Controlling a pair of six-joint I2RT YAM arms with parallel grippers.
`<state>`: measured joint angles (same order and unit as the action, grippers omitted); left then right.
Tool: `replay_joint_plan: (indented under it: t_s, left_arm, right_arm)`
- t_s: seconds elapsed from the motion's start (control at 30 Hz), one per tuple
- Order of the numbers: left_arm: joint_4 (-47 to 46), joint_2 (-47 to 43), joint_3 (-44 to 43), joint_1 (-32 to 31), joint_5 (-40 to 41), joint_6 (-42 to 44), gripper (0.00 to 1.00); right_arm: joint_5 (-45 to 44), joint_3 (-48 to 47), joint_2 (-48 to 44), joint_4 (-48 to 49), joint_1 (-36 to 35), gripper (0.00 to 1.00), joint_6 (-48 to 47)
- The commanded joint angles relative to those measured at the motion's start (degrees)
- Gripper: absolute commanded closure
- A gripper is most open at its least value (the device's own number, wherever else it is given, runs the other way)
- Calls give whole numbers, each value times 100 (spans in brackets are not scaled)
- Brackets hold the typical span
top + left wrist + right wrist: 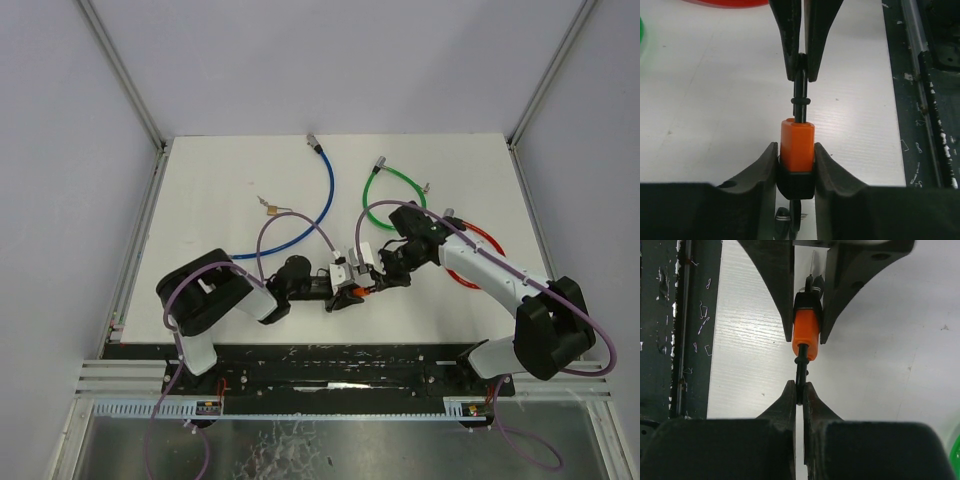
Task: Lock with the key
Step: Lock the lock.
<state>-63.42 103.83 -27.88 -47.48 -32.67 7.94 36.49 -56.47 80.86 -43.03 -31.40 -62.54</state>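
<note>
Orange plastic, dead centre: the lock (797, 142) sits between the fingers of the left gripper (796, 160). They are drawn in against its black base from both sides, so we call that a firm hold. Out of the orange end runs a thin black pin (800, 95) with a small collar on it. At its far tip we see the right gripper (799, 390) pinched almost fully together on the pin, nothing but that slim rod between the pads.

The two grippers face each other nose to nose, lock and pin in one straight line between them. From the right wrist we catch a sliver of metal with a wire ring beyond the lock's black end. It looks like the key (813, 267), though we cannot tell how deep it sits.

From above, all this happens over the white table (230, 180), near its front edge and midway between the arms. Farther back lie a blue cable (325, 190) and a green cable (375, 190). A red cable (490, 245) curls behind the right arm.
</note>
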Motion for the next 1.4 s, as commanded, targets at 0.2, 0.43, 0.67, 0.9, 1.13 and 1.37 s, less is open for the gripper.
replay_joint_plan:
  t_s: [0.2, 0.43, 0.67, 0.9, 1.13, 1.37]
  left_arm:
    - [-760, -111, 99, 61, -302, -120, 100]
    - [-1541, -414, 571, 196, -121, -275, 100]
    - [-2100, -449, 802, 298, -199, -471, 100]
    - [-2245, -586, 885, 309, -259, -584, 100]
    - [-2285, -620, 859, 310, -359, -695, 100]
    - [-2384, -551, 828, 310, -404, -772, 100]
  right_arm:
    - [1192, -470, 176, -254, -77, 99, 67]
    - [1322, -490, 133, -231, 55, 91, 182]
    - [1801, -357, -318, -154, 452, 68, 137]
    - [2145, -110, -539, 142, 583, 58, 218]
    - [2296, 238, -545, 866, 585, 59, 485]
    - [2477, 286, -497, 920, 589, 75, 614]
